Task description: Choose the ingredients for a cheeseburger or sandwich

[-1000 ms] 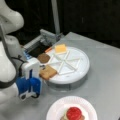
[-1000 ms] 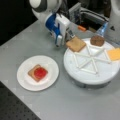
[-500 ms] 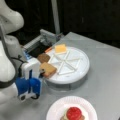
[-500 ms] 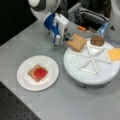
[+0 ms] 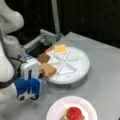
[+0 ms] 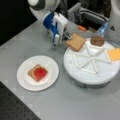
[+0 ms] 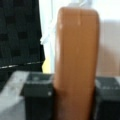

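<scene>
1. At a front view's left stands the white-and-blue robot gripper point(image 5: 41, 73), turned on its side at the rim of the tray. Its jaws are clamped on the brown square toast slice point(image 5: 48, 70).
2. In the wrist view the same toast point(image 7: 76, 62) sits edge-on between the two dark fingers point(image 7: 37, 97), its long axis running straight out from the jaws toward the tray. The grip is on the near end only.
3. The toast lies just over the edge of the round white divided tray point(image 5: 82, 65), toward the gripper's side; whether it touches the tray floor cannot be told.
4. Further along the tray rest the dark brown round patty point(image 5: 43, 58) and the yellow-orange cheese square point(image 5: 60, 48), each at the tray's rim, both apart from the jaws.
5. At a front view's bottom right, the white paper plate point(image 5: 57, 110) carries a partial sandwich: a red round slice point(image 5: 73, 113) on a toast base. It sits well apart from the gripper.
</scene>
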Motion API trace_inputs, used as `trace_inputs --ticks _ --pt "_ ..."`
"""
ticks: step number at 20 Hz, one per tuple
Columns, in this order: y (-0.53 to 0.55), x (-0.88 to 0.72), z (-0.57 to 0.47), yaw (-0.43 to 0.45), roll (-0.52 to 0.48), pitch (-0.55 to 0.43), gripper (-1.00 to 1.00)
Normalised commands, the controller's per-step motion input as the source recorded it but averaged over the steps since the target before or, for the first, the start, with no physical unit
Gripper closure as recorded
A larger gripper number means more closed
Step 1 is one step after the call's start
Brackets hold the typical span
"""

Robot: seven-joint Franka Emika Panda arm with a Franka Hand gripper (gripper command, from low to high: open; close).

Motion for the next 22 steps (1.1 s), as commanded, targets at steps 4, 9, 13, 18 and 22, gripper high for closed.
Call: trace_inputs --ticks 4,9,13,18,22 --pt "-0.31 0.25 0.18 0.207 0.101 0.102 1.0" --pt "-0.26 0.29 0.24 0.237 0.013 0.14 1.0" --pt "-0.16 0.27 0.22 0.218 -0.105 0.158 1.0" --pt "-0.05 0.26 0.25 0.191 -0.227 0.158 1.0" --pt "0.03 0.29 0.36 0.147 -0.306 0.176 1.0"
